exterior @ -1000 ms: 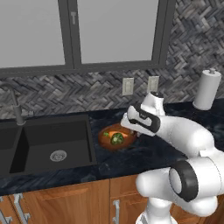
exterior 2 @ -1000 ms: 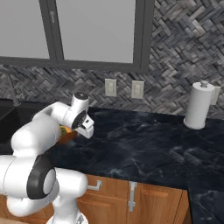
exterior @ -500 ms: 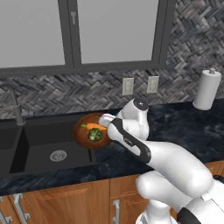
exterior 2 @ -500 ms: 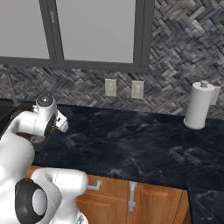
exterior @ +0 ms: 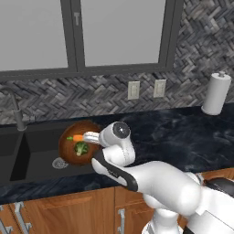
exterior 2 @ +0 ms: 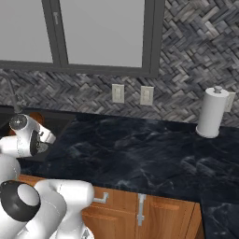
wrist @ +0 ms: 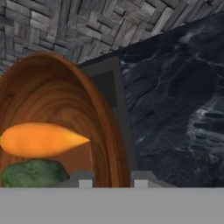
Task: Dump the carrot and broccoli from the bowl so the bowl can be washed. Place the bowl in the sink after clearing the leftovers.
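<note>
Now carrying the bowl (exterior: 77, 145) out over the sink (exterior: 27, 155), having swung it off the black worktop (exterior: 183, 137) where it was a second ago; claw (wrist: 110, 178) clamped on the bowl's near rim, one fingertip inside the wall and one outside. Still riding inside, just ahead of the claw: the carrot (wrist: 41, 140) lying across the bowl and the broccoli (wrist: 33, 173) touching it on the nearer side. Judging from that, holding a bowl not yet cleared, so needing to be tipped out before being set down in the basin.
</note>
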Controlling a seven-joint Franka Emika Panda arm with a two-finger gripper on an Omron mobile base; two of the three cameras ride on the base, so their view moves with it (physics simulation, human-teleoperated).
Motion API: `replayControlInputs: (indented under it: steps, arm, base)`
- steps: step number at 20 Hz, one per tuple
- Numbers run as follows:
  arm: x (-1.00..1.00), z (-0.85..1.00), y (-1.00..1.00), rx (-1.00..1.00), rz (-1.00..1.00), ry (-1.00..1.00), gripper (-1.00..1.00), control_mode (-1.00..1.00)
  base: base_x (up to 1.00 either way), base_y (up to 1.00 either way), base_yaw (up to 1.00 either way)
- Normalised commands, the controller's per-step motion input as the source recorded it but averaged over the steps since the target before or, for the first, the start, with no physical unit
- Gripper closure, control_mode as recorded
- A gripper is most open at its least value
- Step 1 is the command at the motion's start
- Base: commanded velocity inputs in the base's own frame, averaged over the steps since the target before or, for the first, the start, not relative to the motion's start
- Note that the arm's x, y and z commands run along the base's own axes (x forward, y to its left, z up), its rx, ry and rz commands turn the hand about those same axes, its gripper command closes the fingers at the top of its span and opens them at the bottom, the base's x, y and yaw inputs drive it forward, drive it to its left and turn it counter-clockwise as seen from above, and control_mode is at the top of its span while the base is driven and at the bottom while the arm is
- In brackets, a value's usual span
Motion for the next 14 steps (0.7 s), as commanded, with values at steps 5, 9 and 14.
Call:
replayControlInputs:
  steps: [5, 9, 14]
  arm:
    - [0.07, -0.01, 0.08, -0.10, 0.00, 0.01, 1.00, -1.00]
    - [0.29, 0.00, 0.21, -0.12, -0.01, 0.00, 1.00, -1.00]
    - [0.38, 0.00, 0.11, -0.08, -0.04, 0.00, 1.00, -1.00]
  base:
    - [0.00, 0.00, 0.00]
    - [0.00, 0.00, 0.00]
    - [0.00, 0.00, 0.00]
